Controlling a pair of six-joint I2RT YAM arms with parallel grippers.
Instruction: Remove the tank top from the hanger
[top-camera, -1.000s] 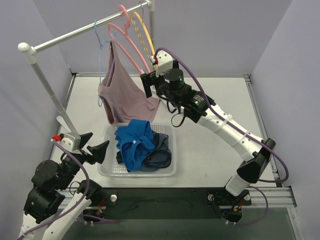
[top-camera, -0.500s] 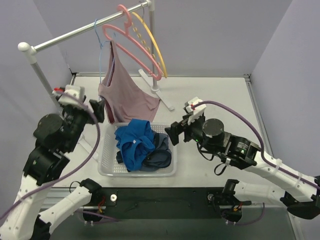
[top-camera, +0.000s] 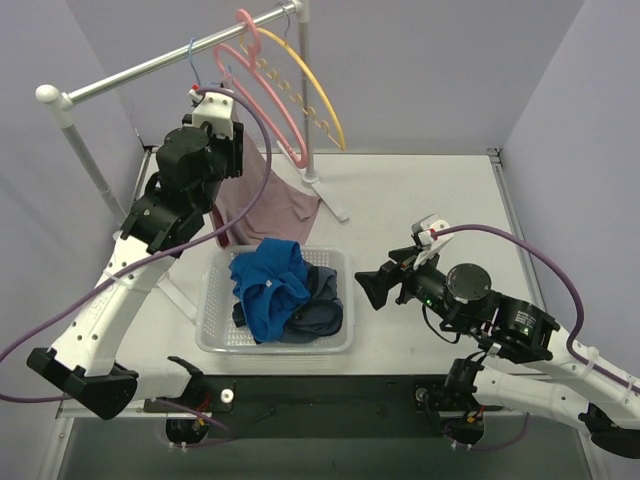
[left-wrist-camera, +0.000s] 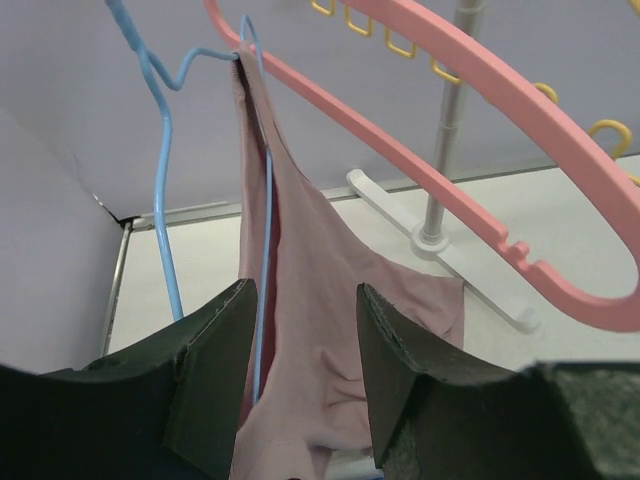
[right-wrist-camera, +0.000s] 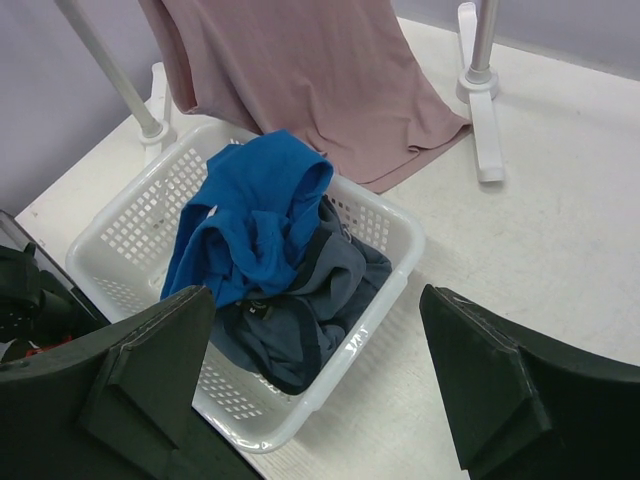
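Basket (top-camera: 210, 300) — 1 blue garment (top-camera: 268, 290) and 1 dark grey garment (top-camera: 320, 312) heaped inside. Tank top (left-wrist-camera: 330, 330) is hung on blue hanger (left-wrist-camera: 165, 200), its hem at the basket's far rim. Left gripper (left-wrist-camera: 303, 295), raised higher, is parted astride the fabric. Right gripper (right-wrist-camera: 315, 297), withdrawn from the rail (top-camera: 150, 65), is held agape.

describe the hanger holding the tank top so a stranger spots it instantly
Find the clothes rail at back left. Its leftmost hanger carries the mauve tank top. It is thin blue wire; the pink hangers beside it are thick plastic.
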